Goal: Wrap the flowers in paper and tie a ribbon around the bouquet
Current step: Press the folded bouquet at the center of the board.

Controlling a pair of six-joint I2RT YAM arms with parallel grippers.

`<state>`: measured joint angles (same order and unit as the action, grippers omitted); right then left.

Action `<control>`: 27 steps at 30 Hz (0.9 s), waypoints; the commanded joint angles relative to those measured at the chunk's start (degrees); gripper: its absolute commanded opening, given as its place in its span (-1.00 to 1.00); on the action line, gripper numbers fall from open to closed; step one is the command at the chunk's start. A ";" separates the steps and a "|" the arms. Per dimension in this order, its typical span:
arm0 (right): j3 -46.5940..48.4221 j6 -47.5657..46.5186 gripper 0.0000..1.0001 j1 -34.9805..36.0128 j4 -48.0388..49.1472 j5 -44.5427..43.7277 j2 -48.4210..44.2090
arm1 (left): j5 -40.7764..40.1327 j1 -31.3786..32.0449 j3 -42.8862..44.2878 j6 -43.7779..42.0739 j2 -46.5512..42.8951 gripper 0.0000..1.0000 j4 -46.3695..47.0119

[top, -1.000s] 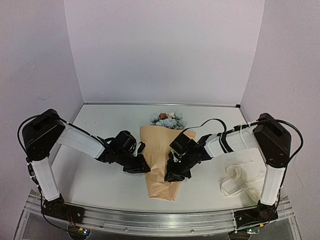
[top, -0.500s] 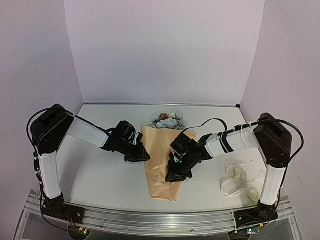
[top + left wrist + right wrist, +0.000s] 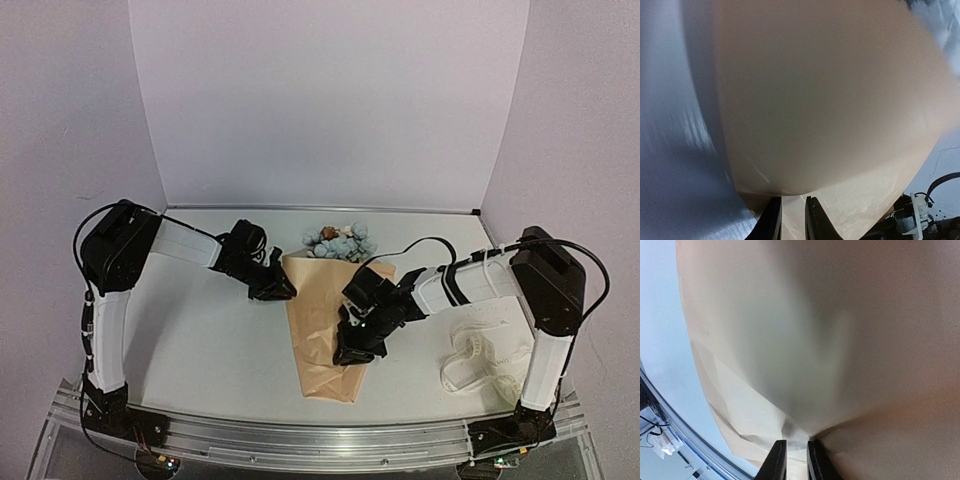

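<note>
You have the paper (image 3: 312, 330) lying on the table (image 3: 200, 350) between the two arms. It is rolled into a cone with the narrow end toward the near edge and the wide end toward the back wall. This cone is the only container here, and the flowers (image 3: 340, 241) are inside it: only the pale blue blooms and one pinkish bloom come out of the wide end, and the stems are hidden. Your left gripper (image 3: 283, 292) is at the left edge of the cone, near the wide end. In its wrist view the jaws stand narrow, with no paper pinched between the fingers (image 3: 771, 222), and the sheet rises large and blurred in front of the camera. Your right gripper (image 3: 347, 355) is on the right side of the cone, nearer to the narrow end. Its fingers (image 3: 775, 460) are also close together, and the paper (image 3: 790, 340) is creased into the gap between them, so it holds the paper. The ribbon (image 3: 485, 360) lies in loose loops on the table to the right, well apart from the cone and beside the base of the right arm. Any print on it is too small to read.
</note>
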<state>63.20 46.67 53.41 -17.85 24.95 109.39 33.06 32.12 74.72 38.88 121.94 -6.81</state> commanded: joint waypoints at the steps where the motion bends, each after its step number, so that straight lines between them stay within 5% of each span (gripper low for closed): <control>1: -2.44 -1.05 -0.71 0.30 -6.41 -1.70 0.03 | -1.14 -3.29 6.48 -4.10 4.37 -0.63 -7.61; 17: -2.32 -1.32 -0.70 0.27 -6.37 -1.08 0.25 | 5.20 -12.24 33.57 -7.45 20.26 -0.63 -17.37; 27: 5.23 -1.40 -0.39 -2.71 -12.94 2.84 -5.50 | 1.60 -15.22 38.63 -9.10 11.07 -0.41 -19.41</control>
<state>64.38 45.81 52.48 -23.63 26.57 108.15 37.55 17.61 111.64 31.31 141.19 -24.94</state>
